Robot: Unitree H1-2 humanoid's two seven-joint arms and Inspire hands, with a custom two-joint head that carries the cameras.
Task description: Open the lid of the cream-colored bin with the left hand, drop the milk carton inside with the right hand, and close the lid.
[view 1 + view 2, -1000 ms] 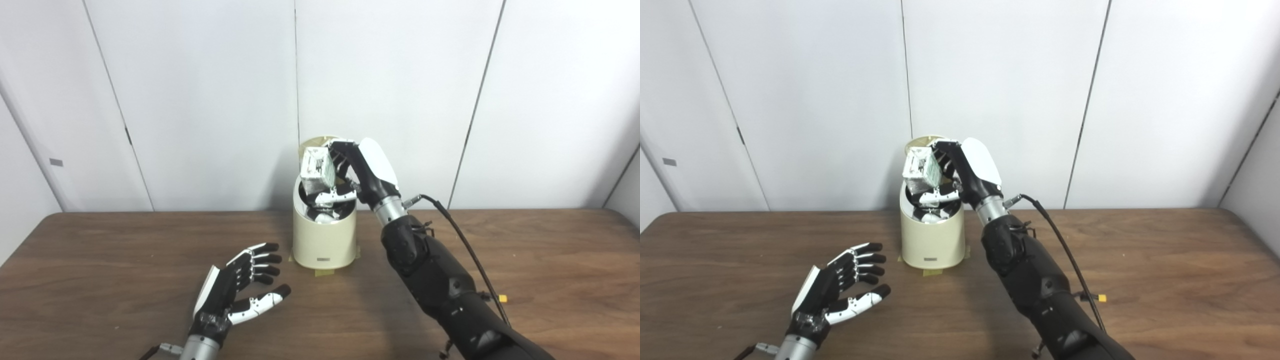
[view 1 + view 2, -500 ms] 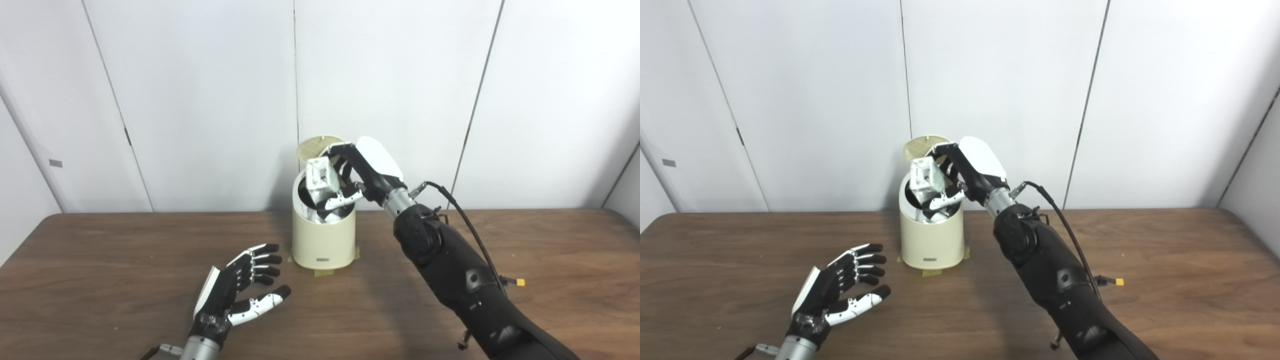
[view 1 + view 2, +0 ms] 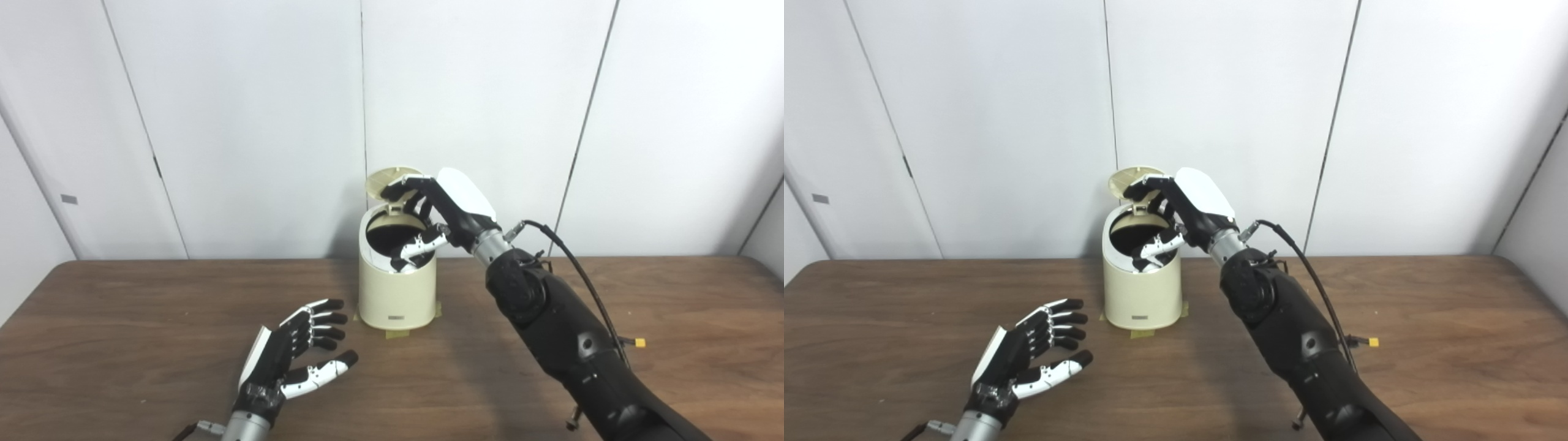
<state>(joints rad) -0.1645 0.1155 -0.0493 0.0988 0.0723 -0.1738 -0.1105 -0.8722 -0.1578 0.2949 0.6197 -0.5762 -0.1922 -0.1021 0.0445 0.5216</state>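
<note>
The cream-colored bin (image 3: 395, 294) stands at the back middle of the table, its round lid (image 3: 387, 180) tipped up behind a dark opening. My right hand (image 3: 438, 211) hovers over that opening, open, fingers spread and holding nothing. The milk carton is not visible; the bin's inside looks dark. My left hand (image 3: 294, 358) rests open low over the table, front left of the bin, palm inward and fingers apart, apart from the bin.
Yellow tape (image 3: 395, 334) sticks out under the bin's base. A black cable with a yellow connector (image 3: 637, 343) runs along my right arm. White wall panels stand right behind the bin. The brown table (image 3: 122, 318) spreads out to both sides.
My right hand let go of the milk carton, which dropped out of sight into the bin; its fingers have spread. The left hand has stayed put.
</note>
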